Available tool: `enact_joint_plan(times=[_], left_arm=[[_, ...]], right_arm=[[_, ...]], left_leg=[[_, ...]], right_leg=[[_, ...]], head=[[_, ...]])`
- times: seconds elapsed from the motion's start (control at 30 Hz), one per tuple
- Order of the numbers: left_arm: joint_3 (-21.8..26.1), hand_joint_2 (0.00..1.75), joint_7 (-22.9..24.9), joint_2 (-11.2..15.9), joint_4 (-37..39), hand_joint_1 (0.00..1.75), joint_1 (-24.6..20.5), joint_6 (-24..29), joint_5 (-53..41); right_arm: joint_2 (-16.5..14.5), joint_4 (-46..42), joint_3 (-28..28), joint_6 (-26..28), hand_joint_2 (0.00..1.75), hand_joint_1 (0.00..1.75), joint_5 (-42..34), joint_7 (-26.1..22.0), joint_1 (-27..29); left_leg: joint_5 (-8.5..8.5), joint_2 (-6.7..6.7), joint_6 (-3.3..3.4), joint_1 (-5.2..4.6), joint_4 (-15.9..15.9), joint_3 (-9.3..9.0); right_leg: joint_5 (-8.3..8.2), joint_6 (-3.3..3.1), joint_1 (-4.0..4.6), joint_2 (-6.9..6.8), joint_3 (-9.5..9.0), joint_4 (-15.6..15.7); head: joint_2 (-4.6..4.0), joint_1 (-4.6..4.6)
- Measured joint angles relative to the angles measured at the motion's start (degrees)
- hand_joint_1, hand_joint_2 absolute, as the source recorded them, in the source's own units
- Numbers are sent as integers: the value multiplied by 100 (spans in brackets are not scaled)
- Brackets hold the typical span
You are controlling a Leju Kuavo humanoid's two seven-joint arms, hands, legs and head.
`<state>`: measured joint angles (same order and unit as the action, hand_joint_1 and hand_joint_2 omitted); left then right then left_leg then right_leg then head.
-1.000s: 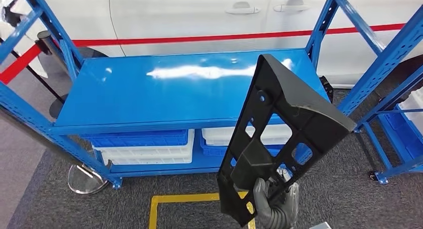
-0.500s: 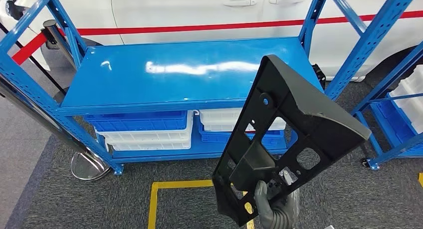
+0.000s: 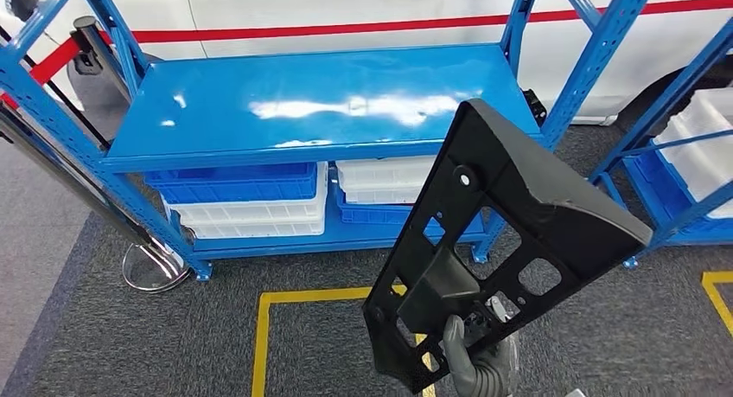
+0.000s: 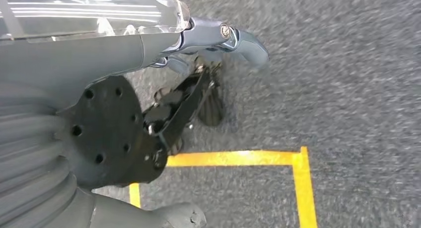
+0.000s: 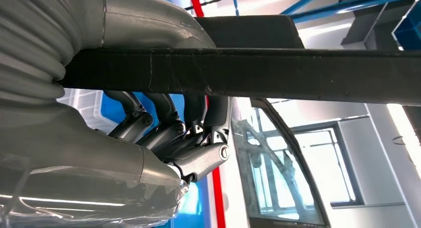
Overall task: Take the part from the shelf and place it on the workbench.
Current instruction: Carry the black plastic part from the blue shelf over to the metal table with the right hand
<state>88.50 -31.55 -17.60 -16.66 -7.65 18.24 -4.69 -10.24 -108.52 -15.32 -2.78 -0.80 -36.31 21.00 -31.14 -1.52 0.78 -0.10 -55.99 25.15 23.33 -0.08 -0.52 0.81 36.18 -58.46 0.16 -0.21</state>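
Observation:
My right hand (image 3: 474, 364) grips the lower end of a large black plastic part (image 3: 510, 241), a flat bracket with several cut-outs and a solid angled top. It stands tilted in the air above the carpet, in front of the blue shelf's top (image 3: 311, 103), whose right front corner it overlaps in the picture. In the right wrist view the part's long edge (image 5: 258, 74) runs across, with my fingers (image 5: 164, 131) curled under it. My left hand (image 4: 188, 89) hangs over the grey carpet, fingers loose, holding nothing.
Blue and white crates (image 3: 251, 202) sit on the level under the shelf's top. Blue uprights (image 3: 596, 60) frame the shelf, and a second rack with white bins (image 3: 691, 146) stands right. A white car (image 3: 302, 3) is behind. Yellow floor lines (image 3: 302, 297) and a stanchion base (image 3: 156, 269) lie in front.
The whole picture has shifted, so the camera has moved: the shelf now sits higher in view and more floor shows. The part stays in my right hand's grip.

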Motion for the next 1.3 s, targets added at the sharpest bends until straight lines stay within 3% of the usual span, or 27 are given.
enact_joint_plan(times=[0.07, 0.1, 0.2, 0.23, 0.27, 0.3, 0.37, 0.43, 0.47, 0.53, 0.6, 0.67, 0.73, 0.77, 0.8, 0.83, 0.9, 0.97, 1.0, 1.03, 1.07, 1.13, 1.2, 1.27, 1.3], left_arm=[[-15, 175, 1, -15, -3, 0, 6, 105, 40], [-27, 175, 5, -24, -6, 0, 8, 151, 60], [-73, 175, 11, -34, -21, 0, 12, 287, 111], [-96, 175, 1, -34, -27, 0, 14, 343, 123], [-124, 175, -13, -35, -33, 0, 15, 397, 128], [-153, 175, -26, -35, -35, 0, 15, 441, 133], [-216, 175, -46, -37, -38, 0, 15, 494, 136], [-275, 175, -65, -36, -46, 0, 18, 522, 145], [-303, 175, -75, -34, -51, 0, 20, 540, 150], [-370, 175, -93, -32, -57, 0, 20, 578, 154], [-434, 175, -104, -28, -60, 0, 23, 603, 158], [-478, 175, -112, -21, -72, 0, 49, 616, 159], [-526, 175, -120, -14, -83, 0, 87, 625, 148], [-553, 175, -122, -10, -86, 0, 103, 628, 133], [-579, 175, -122, -7, -86, 0, 114, 628, 120], [-605, 175, -122, -4, -87, 0, 122, 624, 106], [-658, 175, -114, 3, -91, 0, 134, 618, 73], [-719, 175, -81, 10, -96, 0, 143, 667, -38], [-765, 175, -50, 14, -97, 0, 146, 719, -132], [-824, 175, -17, 15, -98, 0, 152, 774, -233], [-896, 175, 11, 16, -99, 0, 162, 814, -315], [-1008, 175, 34, 20, -105, 0, 197, 837, -385], [-1069, 175, 30, 25, -115, 0, 239, 839, -381], [-1098, 175, -3, 26, -127, 0, 264, 821, -335], [-1103, 175, -20, 25, -133, 0, 265, 804, -303]], right_arm=[[-26, -1, 129, -66, 175, 175, 7, -9, 81], [-37, -2, 206, -102, 175, 175, 13, -16, 125], [-70, -2, 443, -236, 175, 175, 70, -38, 239], [-92, -3, 527, -287, 175, 175, 102, -44, 284], [-122, -4, 612, -333, 175, 175, 136, -51, 337], [-157, -11, 695, -371, 175, 175, 170, -58, 394], [-228, -48, 848, -429, 175, 175, 222, -72, 486], [-302, -102, 977, -491, 175, 175, 274, -84, 545], [-348, -134, 1042, -532, 175, 175, 305, -89, 582], [-454, -207, 1193, -621, 175, 175, 385, -96, 690], [-558, -279, 1333, -682, 175, 175, 438, -99, 783], [-647, -327, 1425, -723, 175, 175, 471, -102, 825], [-722, -365, 1504, -774, 175, 175, 514, -107, 868], [-758, -393, 1548, -797, 175, 175, 531, -110, 908], [-787, -424, 1587, -815, 175, 175, 542, -113, 953], [-812, -458, 1619, -827, 175, 175, 543, -115, 996], [-851, -530, 1663, -829, 175, 175, 528, -119, 1057], [-878, -604, 1690, -793, 175, 175, 483, -123, 1107], [-888, -643, 1704, -759, 175, 175, 452, -125, 1150], [-898, -687, 1724, -723, 175, 175, 420, -126, 1207], [-906, -730, 1749, -689, 175, 175, 390, -128, 1273], [-918, -797, 1793, -645, 175, 175, 347, -130, 1362], [-921, -825, 1811, -615, 175, 175, 321, -131, 1397], [-922, -832, 1825, -579, 175, 175, 301, -131, 1441], [-922, -834, 1834, -565, 175, 175, 291, -131, 1470]], left_leg=[[103, 101, 50, 16, 62, 27], [164, 152, 84, 30, 96, 53], [289, 322, 136, 34, 108, 192], [314, 382, 135, 31, 95, 242], [334, 444, 131, 30, 79, 285], [344, 500, 123, 32, 57, 319], [334, 604, 87, 32, -14, 355], [299, 698, 19, 6, -111, 377], [288, 741, -16, -8, -140, 386], [277, 810, -74, -7, -157, 390], [120, 633, -142, 23, -323, 453], [-256, 331, -192, 51, -904, 691], [-563, 217, -208, 59, -1625, 995], [-574, 201, -208, 62, -1792, 1063], [-463, 189, -199, 64, -1725, 1027], [-266, 148, -183, 69, -1447, 896], [104, -127, -135, 83, -661, 551], [209, -347, -100, 83, -248, 396], [201, -341, -82, 73, -216, 388], [219, -276, -56, 74, -192, 388], [252, -201, -20, 82, -159, 381], [321, -20, 58, 107, -77, 377], [343, 183, 95, 89, -57, 399], [341, 387, 98, 68, -64, 423], [338, 477, 96, 62, -67, 427]], right_leg=[[3, 67, -18, 26, 32, -37], [123, 90, -20, 23, 93, -166], [805, 155, -32, -11, 446, -1129], [942, 180, -39, -21, 512, -1408], [975, 199, -49, -37, 483, -1511], [901, 213, -61, -68, 337, -1384], [653, 214, -77, -267, -182, -641], [527, 138, -53, -447, -514, -74], [532, 90, -37, -474, -541, 7], [498, 1, -28, -358, -504, 1], [452, -78, -48, -252, -473, 23], [410, -140, -60, -134, -429, 31], [385, -162, -55, 12, -385, 17], [380, -162, -53, 92, -371, 5], [376, -159, -52, 172, -364, -10], [373, -153, -53, 255, -362, -24], [362, -119, -51, 406, -344, -51], [329, -43, -61, 544, -288, -66], [304, 7, -69, 613, -257, -61], [274, 59, -77, 685, -233, -45], [275, 95, -77, 675, -209, -51], [474, 138, -50, 410, -66, -314], [881, 161, -44, 67, 241, -984], [1087, 192, -60, -39, 454, -1523], [1036, 200, -67, -63, 413, -1516]], head=[[0, -9], [0, 7], [0, 60], [-1, 63], [-1, 65], [-1, 68], [-1, 72], [-1, 66], [-1, 58], [0, 49], [0, 42], [-1, 33], [0, 32], [0, 32], [0, 32], [-1, 32], [-1, 33], [-1, 34], [-1, 34], [-1, 36], [0, 39], [0, 81], [-1, 124], [-1, 128], [-1, 129]])
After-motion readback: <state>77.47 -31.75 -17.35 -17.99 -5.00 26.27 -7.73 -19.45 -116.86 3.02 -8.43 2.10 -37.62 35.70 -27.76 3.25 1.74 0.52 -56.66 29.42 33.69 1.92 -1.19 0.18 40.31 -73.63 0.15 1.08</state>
